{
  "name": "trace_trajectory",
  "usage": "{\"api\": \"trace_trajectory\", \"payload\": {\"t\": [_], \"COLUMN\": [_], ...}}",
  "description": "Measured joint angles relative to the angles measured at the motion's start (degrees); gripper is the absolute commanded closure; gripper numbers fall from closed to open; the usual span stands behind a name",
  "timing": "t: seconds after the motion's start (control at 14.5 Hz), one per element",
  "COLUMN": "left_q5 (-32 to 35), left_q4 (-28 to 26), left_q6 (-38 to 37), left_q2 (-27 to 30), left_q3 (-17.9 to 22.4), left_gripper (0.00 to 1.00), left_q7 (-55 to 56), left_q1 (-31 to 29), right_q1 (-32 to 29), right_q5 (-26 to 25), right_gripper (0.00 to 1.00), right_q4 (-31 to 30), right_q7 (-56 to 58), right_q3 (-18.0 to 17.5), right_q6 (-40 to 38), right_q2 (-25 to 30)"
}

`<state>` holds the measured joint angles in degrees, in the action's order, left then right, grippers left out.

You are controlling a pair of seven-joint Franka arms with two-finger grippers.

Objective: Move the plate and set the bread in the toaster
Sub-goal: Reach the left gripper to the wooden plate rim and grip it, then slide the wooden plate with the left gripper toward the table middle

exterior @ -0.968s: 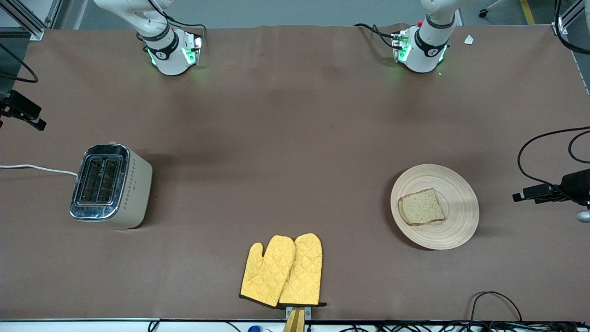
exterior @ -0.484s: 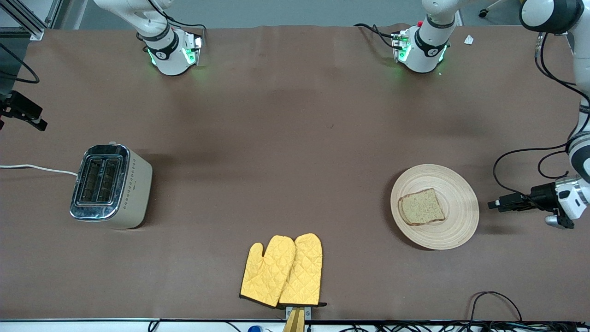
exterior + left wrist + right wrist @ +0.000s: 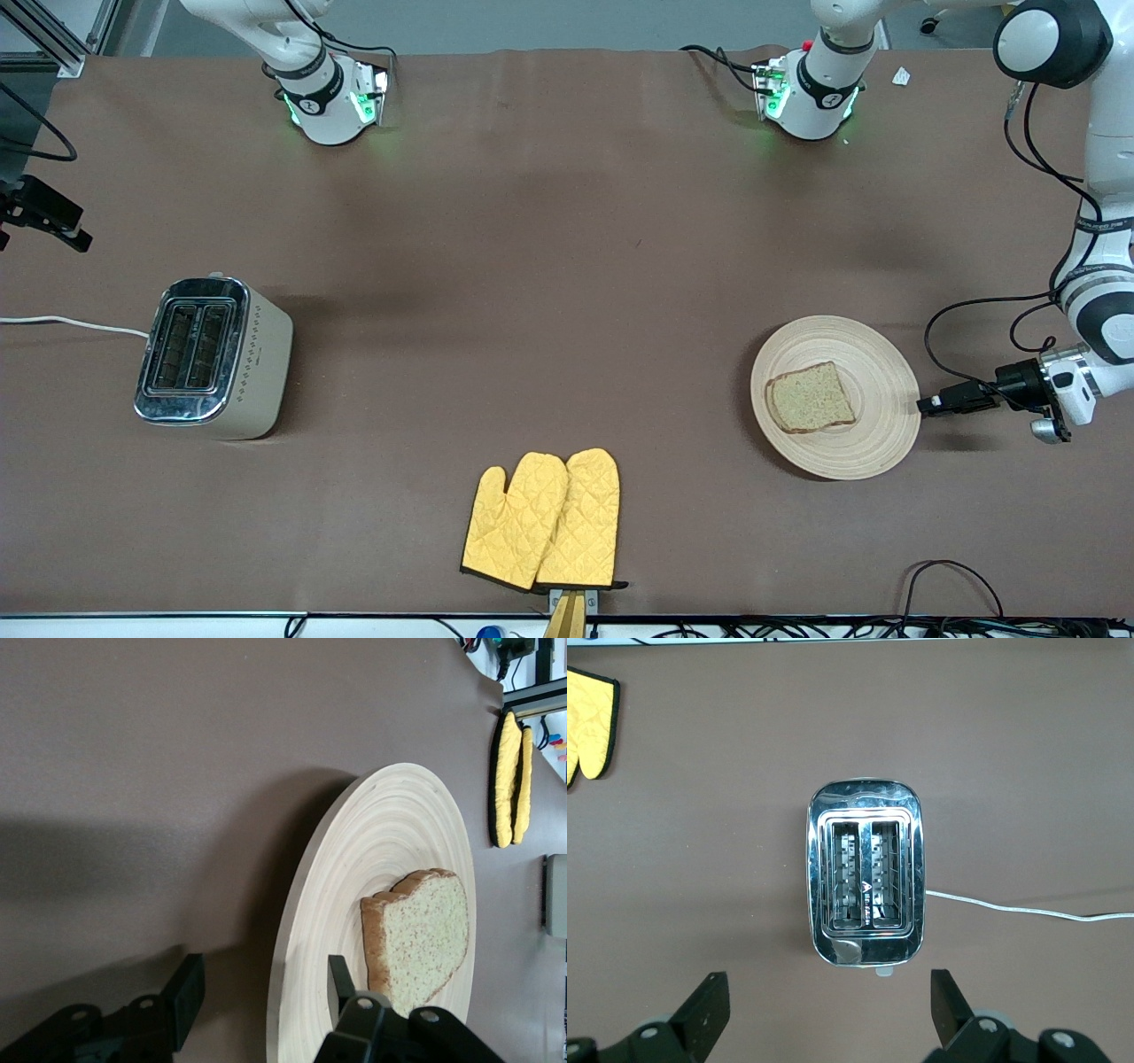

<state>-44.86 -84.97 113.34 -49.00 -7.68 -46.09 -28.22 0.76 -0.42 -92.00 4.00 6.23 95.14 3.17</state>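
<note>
Since a second ago the left gripper (image 3: 926,406) has swung in low to the plate (image 3: 873,443) at the left arm's end of the bench, jaws apart astride its rim, gripping nothing. Bread (image 3: 810,398) lies on the plate. Over the toaster (image 3: 213,357) the right gripper (image 3: 830,1005) waits, jaws wide, empty.

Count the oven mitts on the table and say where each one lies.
2. Both yellow oven mitts lie side by side, overlapping, at the table edge nearest the front camera, roughly midway between the toaster and the plate.
</note>
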Motion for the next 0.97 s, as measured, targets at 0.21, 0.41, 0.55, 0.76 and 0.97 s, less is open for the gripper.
{"api": "trace_trajectory", "payload": {"t": [0.21,0.41,0.55,0.76,0.97], "left_q5": [-0.19,-0.19,-0.30,-1.51,-1.22], "left_q4": [0.03,0.08,0.12,0.89,1.50], "left_q6": [-2.89,-5.61,-6.17,-8.55,-10.89], "left_q2": [-0.88,-1.28,-1.34,-1.34,-1.44], "left_q3": [-0.09,-0.23,-0.24,-0.53,-1.43], "left_gripper": [0.61,0.94,1.00,1.00,1.00], "left_q7": [0.00,-0.20,-2.34,-4.04,-5.13], "left_q1": [-0.17,-0.21,-0.25,-0.69,0.04], "right_q1": [0.00,0.00,0.00,0.00,-0.01], "right_q5": [0.00,0.00,0.00,0.00,-0.03], "right_gripper": [0.00,0.00,0.00,0.00,0.00], "right_q4": [-0.03,-0.09,-0.10,-0.14,-0.20], "right_q7": [0.00,0.00,0.00,0.00,0.00], "right_q3": [0.00,0.00,0.00,0.03,0.08], "right_q6": [0.03,0.03,0.04,0.05,0.06], "right_q2": [0.00,0.00,0.00,0.00,0.00]}}
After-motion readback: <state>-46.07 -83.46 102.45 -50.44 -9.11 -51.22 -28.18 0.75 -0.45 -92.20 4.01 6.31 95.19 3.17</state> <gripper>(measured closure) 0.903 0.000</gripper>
